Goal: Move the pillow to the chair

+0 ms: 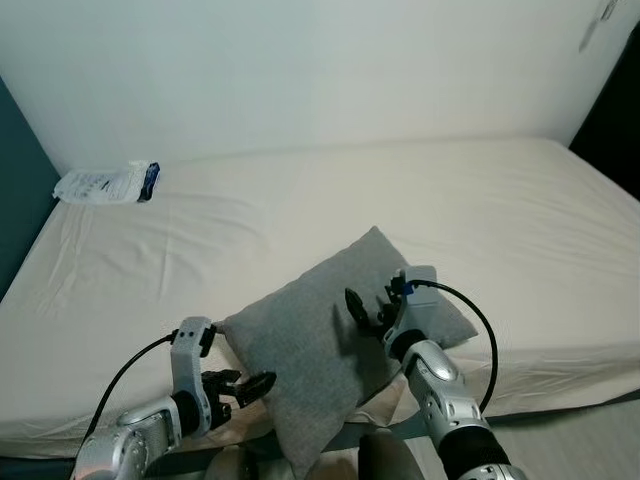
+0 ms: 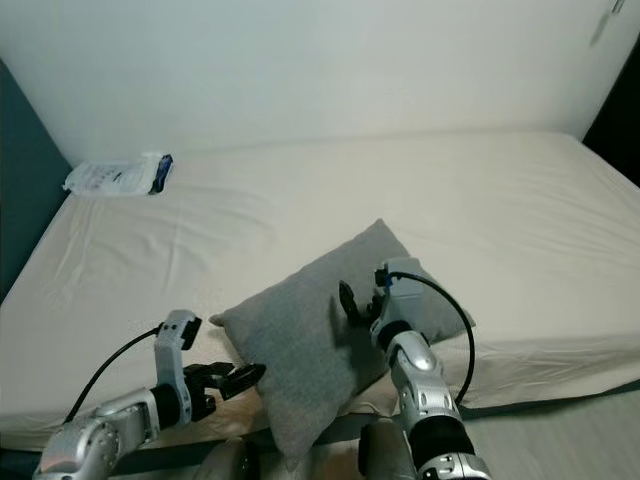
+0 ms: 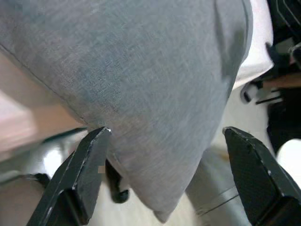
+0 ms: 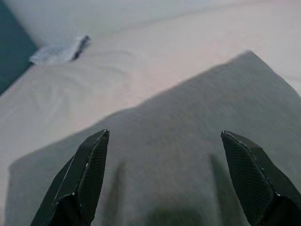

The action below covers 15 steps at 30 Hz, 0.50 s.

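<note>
Lying on the near edge of the bed [image 1: 520,200], the grey pillow [image 1: 320,330] overhangs slightly in the head view, a white packet [image 1: 105,184] far off, its print unreadable; left wrist view shows the left gripper [image 3: 164,165] spread around a corner; right wrist view shows the right gripper [image 4: 164,174] spread above soft, light fabric, best pinched at the edges

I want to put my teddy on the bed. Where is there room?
Bare sheet lies between the grey pillow and the wall, and across the bed's right side. A white packet takes the far left corner. The near edge is crowded: left hand, right hand, both open.
</note>
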Tool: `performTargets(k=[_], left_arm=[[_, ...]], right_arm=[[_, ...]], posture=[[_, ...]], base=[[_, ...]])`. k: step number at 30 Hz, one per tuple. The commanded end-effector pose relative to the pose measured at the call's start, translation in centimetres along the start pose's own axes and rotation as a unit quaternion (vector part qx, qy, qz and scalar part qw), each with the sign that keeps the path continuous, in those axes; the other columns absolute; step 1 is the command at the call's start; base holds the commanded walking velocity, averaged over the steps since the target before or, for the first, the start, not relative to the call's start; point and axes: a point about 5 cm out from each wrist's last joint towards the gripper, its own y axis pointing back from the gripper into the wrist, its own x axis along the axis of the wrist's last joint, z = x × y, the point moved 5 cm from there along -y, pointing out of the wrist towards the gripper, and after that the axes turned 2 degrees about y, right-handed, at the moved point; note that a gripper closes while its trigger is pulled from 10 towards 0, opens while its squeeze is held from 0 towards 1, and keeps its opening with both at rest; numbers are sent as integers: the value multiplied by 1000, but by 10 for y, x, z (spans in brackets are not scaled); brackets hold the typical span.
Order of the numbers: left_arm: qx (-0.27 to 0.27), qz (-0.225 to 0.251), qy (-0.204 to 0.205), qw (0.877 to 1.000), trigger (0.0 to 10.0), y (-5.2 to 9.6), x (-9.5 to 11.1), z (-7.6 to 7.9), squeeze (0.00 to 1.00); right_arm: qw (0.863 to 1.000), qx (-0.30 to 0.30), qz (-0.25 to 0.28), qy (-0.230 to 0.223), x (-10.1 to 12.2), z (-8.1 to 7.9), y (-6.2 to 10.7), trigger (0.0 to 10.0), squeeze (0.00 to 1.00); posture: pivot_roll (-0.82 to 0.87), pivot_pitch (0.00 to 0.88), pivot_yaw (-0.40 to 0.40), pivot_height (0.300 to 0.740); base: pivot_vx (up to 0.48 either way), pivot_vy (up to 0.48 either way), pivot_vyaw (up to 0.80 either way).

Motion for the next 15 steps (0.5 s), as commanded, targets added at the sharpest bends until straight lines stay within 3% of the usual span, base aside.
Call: performTargets(k=[1, 6, 15], left_arm=[[13, -2, 29, 999, 10000, 0, -1, -4, 0], [31, 4, 87, 996, 10000, -3, -6, -12, 0], [52, -17, 74, 996, 10000, -6, -21, -17, 0]], right_arm=[[1000, 8, -9, 1, -3, -5, 1, 10000, 0], [1000, 5, -7, -6, -1, -5, -1, 10000, 0], [1000, 23, -6, -3, 2, -10, -2, 10000, 0]], posture=[[30, 69, -19, 602], [33, 67, -25, 597], [33, 57, -46, 583]], base=[[0, 0, 0], [0, 0, 0], [0, 0, 0]])
